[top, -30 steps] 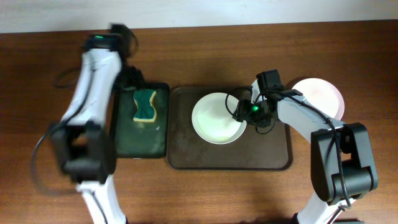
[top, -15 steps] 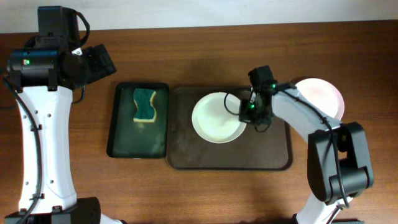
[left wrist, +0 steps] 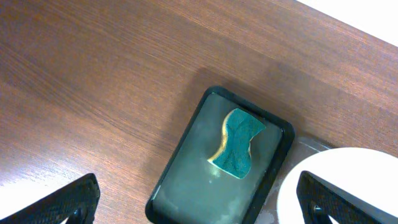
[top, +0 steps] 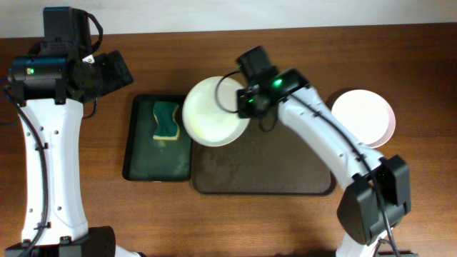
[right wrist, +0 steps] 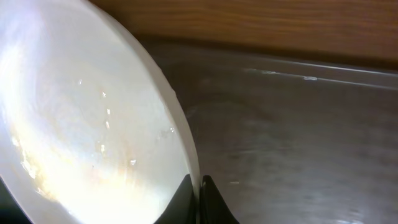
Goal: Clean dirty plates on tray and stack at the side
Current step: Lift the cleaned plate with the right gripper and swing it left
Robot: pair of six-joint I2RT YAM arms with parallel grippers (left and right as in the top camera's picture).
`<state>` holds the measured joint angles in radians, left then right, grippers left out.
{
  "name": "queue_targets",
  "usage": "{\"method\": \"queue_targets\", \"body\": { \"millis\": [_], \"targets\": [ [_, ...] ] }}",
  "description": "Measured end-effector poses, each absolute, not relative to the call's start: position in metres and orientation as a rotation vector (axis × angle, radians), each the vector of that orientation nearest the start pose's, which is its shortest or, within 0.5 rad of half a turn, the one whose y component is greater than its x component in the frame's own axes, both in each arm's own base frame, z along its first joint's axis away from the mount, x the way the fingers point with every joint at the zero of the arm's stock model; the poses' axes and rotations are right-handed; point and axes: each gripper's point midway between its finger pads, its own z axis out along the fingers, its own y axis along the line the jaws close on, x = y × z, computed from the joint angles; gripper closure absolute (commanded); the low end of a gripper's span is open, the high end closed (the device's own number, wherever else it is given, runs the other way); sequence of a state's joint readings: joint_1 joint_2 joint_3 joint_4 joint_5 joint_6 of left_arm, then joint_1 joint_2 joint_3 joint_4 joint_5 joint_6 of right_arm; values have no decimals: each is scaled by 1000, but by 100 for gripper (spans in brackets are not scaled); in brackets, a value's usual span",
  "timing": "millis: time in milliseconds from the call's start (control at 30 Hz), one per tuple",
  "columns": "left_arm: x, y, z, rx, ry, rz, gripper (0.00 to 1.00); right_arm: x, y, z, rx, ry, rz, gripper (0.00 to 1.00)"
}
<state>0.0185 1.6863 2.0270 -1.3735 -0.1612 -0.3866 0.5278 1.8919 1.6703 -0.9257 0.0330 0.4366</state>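
Bench (top: 285, 57): brown wood, carrying everything.
Brown tray (top: 264, 168): bare, below the right jaws.
Green tray (top: 143, 160): ahead of the left jaws, sponge (top: 166, 120) inside.
Side stack (top: 363, 118): well right of the right jaws; count unclear.
Held plate (top: 213, 112): right gripper (right wrist: 199, 196) jaws clenched on its rim; wiping and stacking likely remain.
Left gripper (top: 118, 68): jaws spread, empty.

Nothing to read here: no lettering, label, brand or number shows on the plate (top: 213, 113), the brown tray (top: 264, 171), the green tray (top: 153, 160) or the sponge (top: 166, 120).
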Motion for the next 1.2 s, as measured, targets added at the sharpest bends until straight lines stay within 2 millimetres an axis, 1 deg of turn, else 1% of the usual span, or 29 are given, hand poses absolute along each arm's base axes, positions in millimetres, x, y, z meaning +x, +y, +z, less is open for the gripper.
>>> {"method": "queue_targets", "body": {
  "millis": [67,133,233,300,367,433,500,533,567,600,667,700,800,1033,1067,1100,1200],
  "targets": [
    [386,35,305,-576,2519,75,1,388,255,147,-186,2694,212,96],
    [386,35,305,-577,2519,75,1,378,287,144,-265,2632,164,96],
    [386,35,305,-576,2519,75,1,373,308,136,-322,2562,58,96],
    [386,35,305,-577,2519,75,1,368,318,139,-349,2492,-25,96],
    [386,35,305,-576,2519,75,1,371,324,151,-361,2391,-101,96],
    [386,35,305,-576,2519,75,0,375,332,168,-406,2268,-191,96],
    [386,35,305,-576,2519,75,1,375,338,185,-468,2151,-297,96],
    [386,35,305,-576,2518,75,1,373,345,198,-504,2067,-359,96],
    [386,35,305,-576,2519,75,0,367,355,212,-558,1982,-425,96],
    [386,35,305,-576,2519,75,1,363,362,220,-591,1934,-456,96],
    [385,35,305,-577,2519,75,1,352,376,231,-667,1854,-509,96],
    [386,35,305,-576,2519,75,1,345,381,233,-701,1832,-531,96],
    [386,35,305,-576,2519,75,1,330,392,236,-776,1785,-571,96],
    [386,35,305,-576,2519,75,0,328,392,238,-792,1772,-595,96],
    [386,35,305,-576,2519,75,1,327,391,235,-791,1782,-588,96],
    [386,35,305,-577,2519,75,1,327,390,232,-785,1801,-569,96],
    [386,35,305,-577,2518,75,1,323,381,198,-801,1979,-446,96]
  ]
}}
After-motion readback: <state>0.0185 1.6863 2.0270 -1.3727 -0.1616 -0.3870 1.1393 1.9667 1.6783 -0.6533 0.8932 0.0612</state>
